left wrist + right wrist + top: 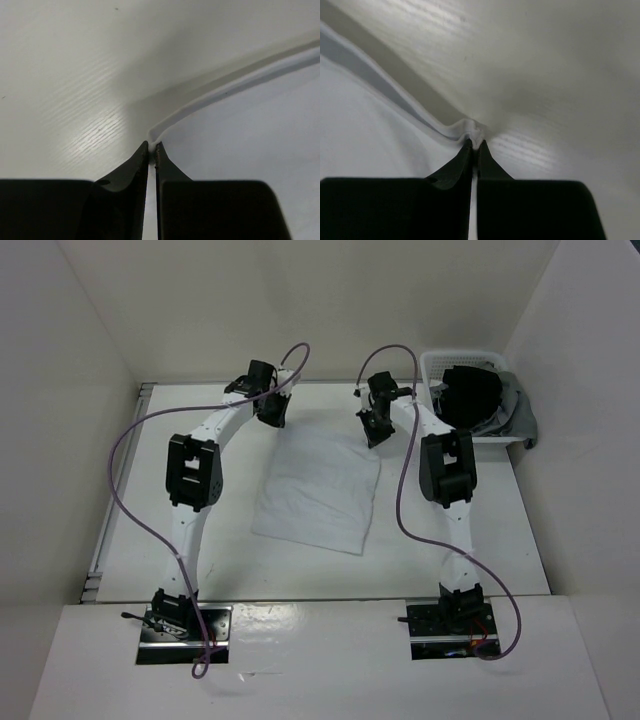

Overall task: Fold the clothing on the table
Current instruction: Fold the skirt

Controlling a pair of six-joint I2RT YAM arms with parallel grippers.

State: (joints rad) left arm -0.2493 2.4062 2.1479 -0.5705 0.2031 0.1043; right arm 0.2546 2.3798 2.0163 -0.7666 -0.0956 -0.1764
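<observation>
Near edge of the white cloth (318, 488) lies free, flat on the desk (480, 540) centre. Further out, its 2 far corners are pinched tight: 1 by the left end effector (152, 146), 1 by the right end effector (475, 145). Fabric judged thin, light, limp; sag and slip to be expected.

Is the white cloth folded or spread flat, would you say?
Spread: the clothing lies as one flat sheet, no edge turned over.

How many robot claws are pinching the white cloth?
2. The left gripper pinches the far left corner of the cloth. The right gripper pinches its far right corner. No other claws show.
</observation>
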